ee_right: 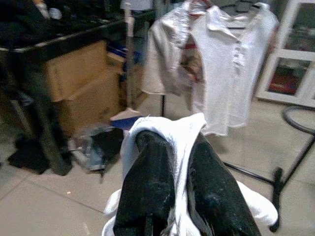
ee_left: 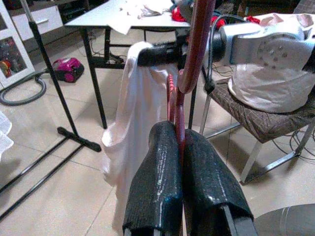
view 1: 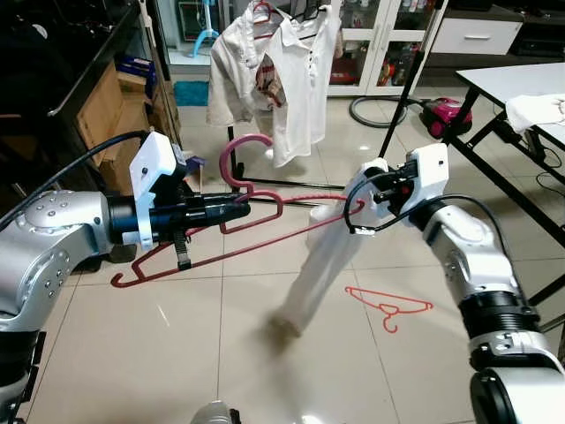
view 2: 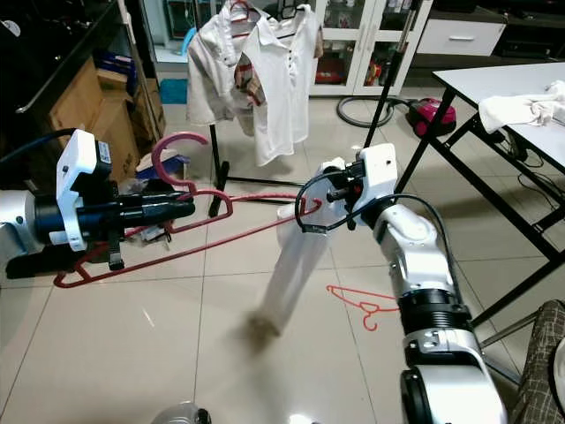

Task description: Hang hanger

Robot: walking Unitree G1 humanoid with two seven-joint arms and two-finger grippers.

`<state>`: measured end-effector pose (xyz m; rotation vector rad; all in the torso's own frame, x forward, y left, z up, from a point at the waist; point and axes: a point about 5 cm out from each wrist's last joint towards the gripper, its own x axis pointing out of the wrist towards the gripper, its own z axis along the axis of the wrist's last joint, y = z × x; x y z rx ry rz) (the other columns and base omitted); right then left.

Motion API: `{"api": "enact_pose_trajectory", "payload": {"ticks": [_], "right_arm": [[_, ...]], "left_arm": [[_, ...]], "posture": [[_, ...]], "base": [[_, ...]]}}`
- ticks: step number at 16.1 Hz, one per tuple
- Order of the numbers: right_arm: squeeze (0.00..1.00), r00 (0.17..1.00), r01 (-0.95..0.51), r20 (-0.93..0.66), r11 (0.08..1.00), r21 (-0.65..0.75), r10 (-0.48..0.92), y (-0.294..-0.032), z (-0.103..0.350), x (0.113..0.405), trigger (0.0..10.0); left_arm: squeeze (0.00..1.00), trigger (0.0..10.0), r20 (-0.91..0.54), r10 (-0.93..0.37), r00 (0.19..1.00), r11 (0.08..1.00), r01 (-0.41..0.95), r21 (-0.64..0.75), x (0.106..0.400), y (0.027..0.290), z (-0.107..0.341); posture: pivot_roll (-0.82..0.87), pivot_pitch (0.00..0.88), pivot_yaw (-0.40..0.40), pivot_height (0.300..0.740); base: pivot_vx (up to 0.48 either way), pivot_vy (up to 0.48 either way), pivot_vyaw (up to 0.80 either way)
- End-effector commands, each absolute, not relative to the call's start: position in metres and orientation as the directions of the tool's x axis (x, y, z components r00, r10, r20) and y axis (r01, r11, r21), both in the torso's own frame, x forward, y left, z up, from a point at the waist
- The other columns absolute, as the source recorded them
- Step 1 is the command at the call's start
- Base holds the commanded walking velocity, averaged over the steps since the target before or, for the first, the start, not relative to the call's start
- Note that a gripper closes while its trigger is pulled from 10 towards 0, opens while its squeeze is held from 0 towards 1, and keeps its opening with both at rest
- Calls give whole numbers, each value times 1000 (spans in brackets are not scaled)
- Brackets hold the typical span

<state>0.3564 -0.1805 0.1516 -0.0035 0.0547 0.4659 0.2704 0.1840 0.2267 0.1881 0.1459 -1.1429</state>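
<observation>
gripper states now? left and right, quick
Left tool: shut on the red hanger, near its hook.
Right tool: shut on the white garment hanging from it.

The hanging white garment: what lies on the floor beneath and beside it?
Under the white garment held by the right gripper are pale floor tiles. A red hanger lies just beside it. The tile straight behind the cloth is bare.

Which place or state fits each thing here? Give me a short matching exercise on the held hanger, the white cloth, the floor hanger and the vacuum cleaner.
Things:
1. red hanger
2. white cloth
3. orange hanger
4. pink vacuum cleaner

Places or states:
A. lying on the floor tiles
B. clamped in the left gripper
C. on the floor beside the table leg
D. hanging from the right gripper

Pairs: 1-B, 2-D, 3-A, 4-C
</observation>
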Motion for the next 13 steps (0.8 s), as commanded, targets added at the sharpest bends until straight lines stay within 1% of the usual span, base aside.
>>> {"api": "enact_pose_trajectory", "payload": {"ticks": [1,2,3,4,7,9,11,13], "right_arm": [[0,871,-492,-12,871,-7,492,-182,166,355,10000],[0,827,-562,-1,827,-33,562,-187,179,349,10000],[0,813,-582,0,812,-44,583,-189,183,347,10000],[0,784,-620,-17,782,-57,620,-198,188,342,10000],[0,762,-647,-60,758,-79,644,-208,188,337,10000],[0,739,-674,-82,735,-79,669,-209,188,333,10000],[0,726,-687,-128,723,-77,676,-215,179,331,10000],[0,711,-702,-139,709,-72,689,-217,179,330,10000]], "left_arm": [[0,10000,-209,-886,415,410,910,65,270,187,226],[0,10000,-219,-877,427,429,902,42,271,191,217],[0,10000,-221,-876,428,431,902,38,271,191,216],[0,10000,-206,-882,424,426,904,38,269,192,219],[0,10000,-192,-887,421,418,907,58,267,193,227],[0,10000,-187,-894,408,401,913,76,265,191,233],[0,10000,-168,-913,372,359,928,100,260,185,244],[0,10000,-166,-915,368,355,929,101,260,183,244]], "posture": [[33,0,-1,740],[19,0,0,740],[17,0,0,740],[12,0,2,740],[11,0,6,740],[11,0,11,740],[12,0,13,740],[13,0,11,740]], "base": [[0,0,0],[0,0,0],[0,0,0],[0,0,0],[0,0,0],[0,0,0],[0,0,0],[0,0,0]]}}
